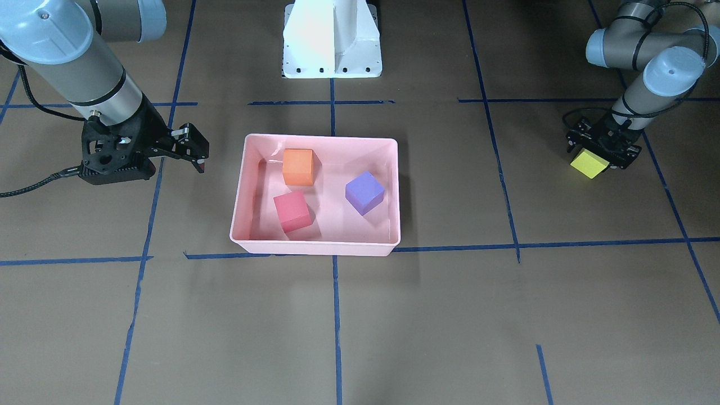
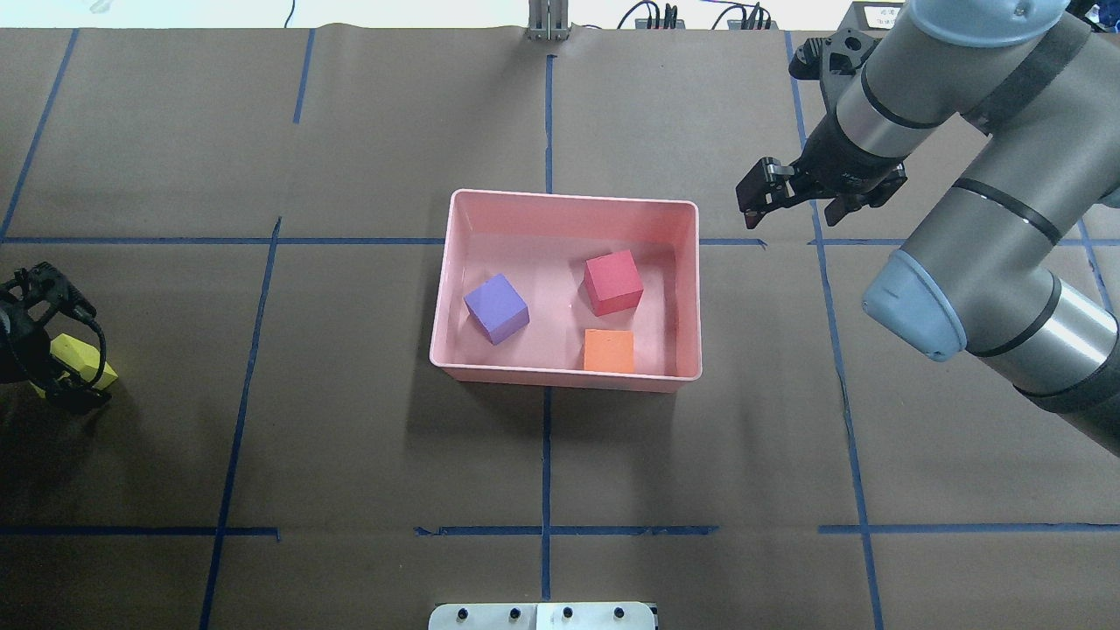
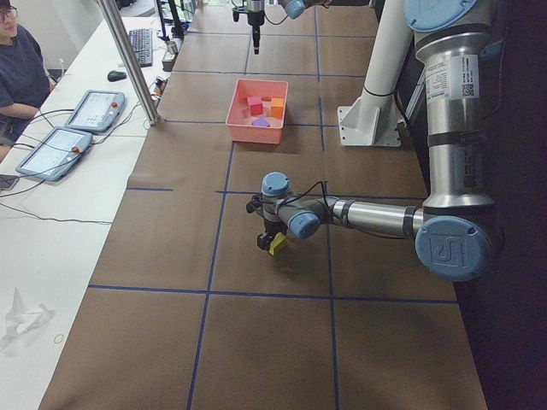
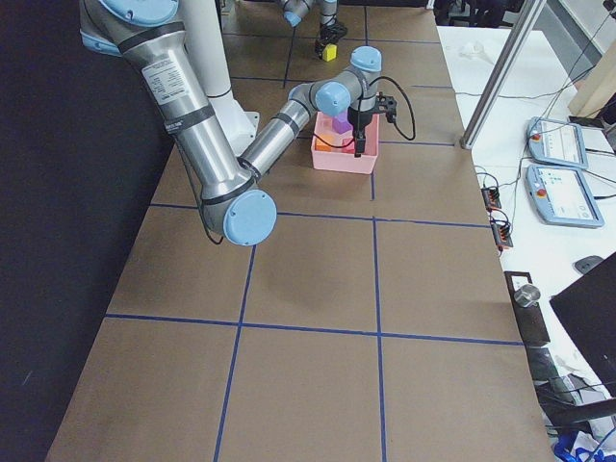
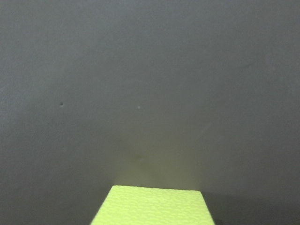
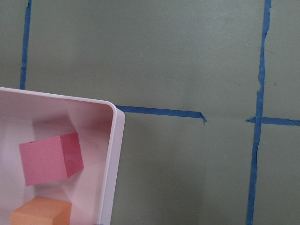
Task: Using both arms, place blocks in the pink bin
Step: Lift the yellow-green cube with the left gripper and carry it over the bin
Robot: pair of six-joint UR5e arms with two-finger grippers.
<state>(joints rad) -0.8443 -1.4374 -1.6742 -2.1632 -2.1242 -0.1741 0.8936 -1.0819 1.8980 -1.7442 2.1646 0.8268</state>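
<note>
The pink bin (image 1: pixel 315 245) sits mid-table and holds the orange block (image 1: pixel 298 167), the red-pink block (image 1: pixel 292 210) and the purple block (image 1: pixel 364 192). My left gripper (image 1: pixel 601 151) is far off to the side, low over the table, and still open around the yellow-green block (image 1: pixel 589 163). That block also shows in the overhead view (image 2: pixel 83 360) and at the bottom of the left wrist view (image 5: pixel 152 206). My right gripper (image 1: pixel 197 147) is open and empty, beside the bin and outside its short wall. The right wrist view shows the bin's corner (image 6: pixel 115 154) and the red-pink block (image 6: pixel 51 158).
The white pedestal (image 1: pixel 332 39) stands behind the bin on the robot's side. Blue tape lines (image 1: pixel 337 315) cross the brown table cover. An operator (image 3: pixel 17 68) sits at a side desk with tablets (image 3: pixel 55 152).
</note>
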